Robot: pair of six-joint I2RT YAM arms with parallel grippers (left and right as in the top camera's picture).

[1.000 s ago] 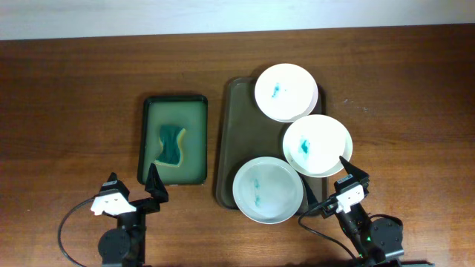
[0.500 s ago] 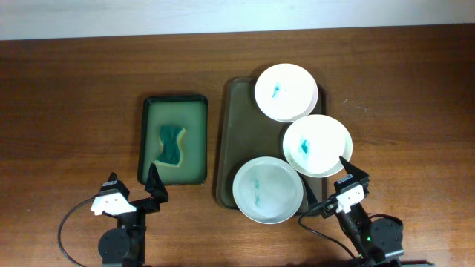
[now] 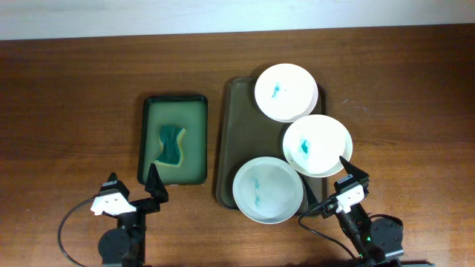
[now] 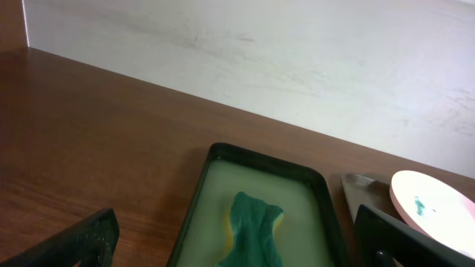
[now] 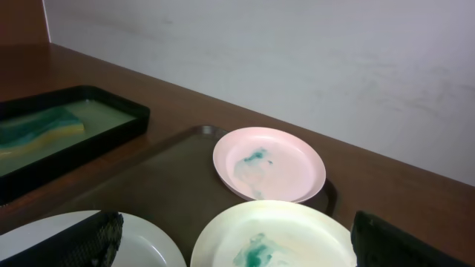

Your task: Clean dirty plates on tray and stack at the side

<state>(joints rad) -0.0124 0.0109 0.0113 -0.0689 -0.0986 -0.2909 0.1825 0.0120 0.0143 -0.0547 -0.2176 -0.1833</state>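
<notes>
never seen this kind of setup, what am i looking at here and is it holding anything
Two robot arms at a wooden table. One picture looks straight down; the other two come from cameras on each wrist, so the dark shapes at the bottom are that arm's own fingers. On the table: a brown tray with three plates smeared blue-green, and a black basin holding a sponge. The left gripper and right gripper are open, holding nothing.

SITE: robot test bench, lab-type | SURFACE: wood-grain table [image 3: 74,89] against plain pale wall [image 4: 297,59] | FIXTURES: left arm [image 3: 122,222] and right arm [image 3: 371,233] mounted at near edge, loose cable [image 3: 65,222] | STAGED PROPS: brown tray [image 3: 245,141] of blue-green-smeared plates [image 3: 286,93]; black basin [image 3: 143,141] holding sponge [image 3: 172,144]
</notes>
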